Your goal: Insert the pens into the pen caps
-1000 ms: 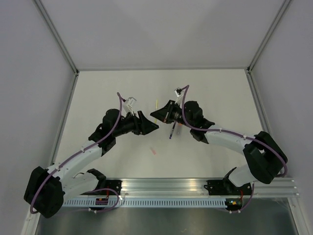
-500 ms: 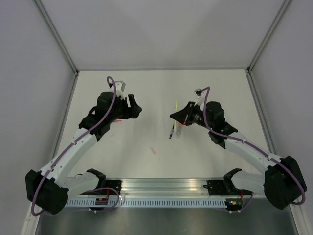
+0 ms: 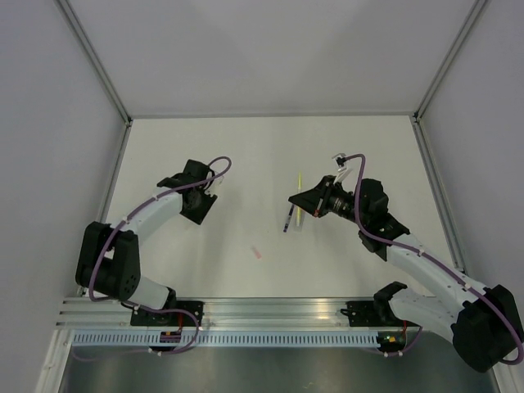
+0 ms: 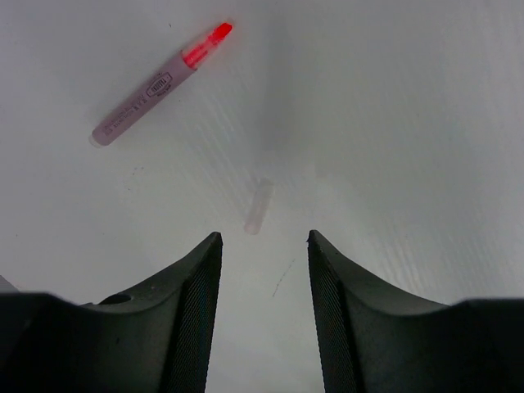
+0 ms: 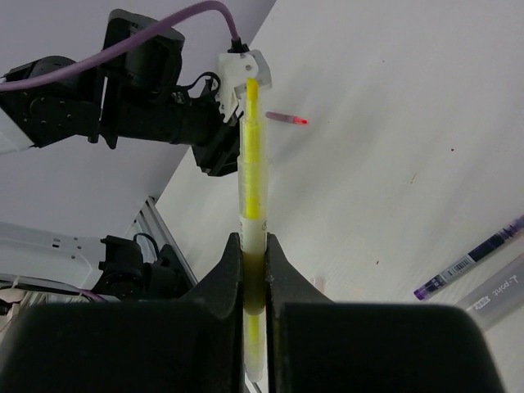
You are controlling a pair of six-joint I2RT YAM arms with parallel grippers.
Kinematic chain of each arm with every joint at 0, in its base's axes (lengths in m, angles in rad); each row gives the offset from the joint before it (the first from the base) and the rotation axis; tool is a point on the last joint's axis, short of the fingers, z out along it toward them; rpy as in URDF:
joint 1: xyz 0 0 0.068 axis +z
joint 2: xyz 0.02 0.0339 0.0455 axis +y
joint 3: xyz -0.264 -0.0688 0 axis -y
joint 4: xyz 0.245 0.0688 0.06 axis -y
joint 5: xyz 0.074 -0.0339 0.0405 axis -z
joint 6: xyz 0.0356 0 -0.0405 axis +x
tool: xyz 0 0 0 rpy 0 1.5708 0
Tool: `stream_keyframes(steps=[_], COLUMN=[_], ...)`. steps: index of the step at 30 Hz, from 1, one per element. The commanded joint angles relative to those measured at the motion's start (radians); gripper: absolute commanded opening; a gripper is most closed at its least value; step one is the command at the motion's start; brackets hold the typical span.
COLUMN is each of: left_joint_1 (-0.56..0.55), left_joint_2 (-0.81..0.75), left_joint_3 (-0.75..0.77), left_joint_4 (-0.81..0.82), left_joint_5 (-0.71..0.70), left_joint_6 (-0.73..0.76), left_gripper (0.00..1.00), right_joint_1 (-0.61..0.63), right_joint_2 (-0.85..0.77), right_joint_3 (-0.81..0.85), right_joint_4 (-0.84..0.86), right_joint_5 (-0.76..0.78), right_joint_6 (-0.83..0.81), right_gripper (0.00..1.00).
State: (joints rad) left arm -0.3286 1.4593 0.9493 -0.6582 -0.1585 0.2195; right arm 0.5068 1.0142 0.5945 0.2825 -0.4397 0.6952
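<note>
The yellow pen (image 5: 253, 164), a slim, straight stick of bright plastic with a paler band on its barrel, stands pinched between the closed fingers of the right gripper (image 5: 254, 246), most of its length jutting out past the fingertips above the white table (image 3: 368, 147). We judge it light and stiff but smooth-skinned, so it may well pivot or slide in so narrow a pinch; a hold nearer the working end would probably steady it for entering a cap. Below it on the table lie a dark purple pen (image 5: 471, 262) and, just beside that, a pale barrel (image 5: 501, 288) whose end runs out of view. Across the table, the left gripper (image 4: 264, 237) hovers with its jaws apart and nothing between them, over a short, pale, translucent pen cap (image 4: 259, 206) lying flat just ahead of its fingertips. We reckon that cap is feather-light and apt to roll or skid when touched, best taken squarely across its middle with the open mouth left clear. Farther off in the same wrist view rests a grey pen with an orange tip (image 4: 155, 84), lying at a slant and well apart from the cap. A small pink piece (image 3: 256, 252), possibly another cap, lies alone nearer the arms' bases.
</note>
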Motion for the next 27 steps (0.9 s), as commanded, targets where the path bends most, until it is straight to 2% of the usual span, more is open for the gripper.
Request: stream_keyframes(steps=[1, 10, 18, 21, 25, 27], left_joint_1=[0.031, 0.063, 0.083, 0.088, 0.088, 0.089], left_joint_2=[0.045, 0.157, 0.254, 0.286, 0.308, 0.306], left_joint_3=[-0.014, -0.006, -0.017, -0.011, -0.006, -0.001], left_joint_4=[0.002, 0.028, 0.086, 0.08, 0.054, 0.039], left_joint_5=[-0.026, -0.012, 0.054, 0.1, 0.122, 0.129], left_joint_6=[0.156, 0.228, 0.256, 0.251, 0.242, 0.236], left_gripper=[0.51, 0.5, 0.47, 0.4, 0.24, 0.24], right_joint_1=[0.001, -0.001, -0.001, -0.001, -0.001, 0.001], right_joint_2=[-0.014, -0.023, -0.028, -0.034, -0.037, -0.042], right_joint_3=[-0.004, -0.002, 0.002, 0.002, 0.002, 0.002], right_joint_4=[0.017, 0.004, -0.003, -0.003, -0.006, -0.008], right_joint_5=[-0.002, 0.012, 0.013, 0.015, 0.015, 0.018], right_joint_6=[-0.025, -0.039, -0.045, -0.045, -0.045, -0.048], right_gripper=[0.0, 0.0, 0.0, 0.0, 0.0, 0.0])
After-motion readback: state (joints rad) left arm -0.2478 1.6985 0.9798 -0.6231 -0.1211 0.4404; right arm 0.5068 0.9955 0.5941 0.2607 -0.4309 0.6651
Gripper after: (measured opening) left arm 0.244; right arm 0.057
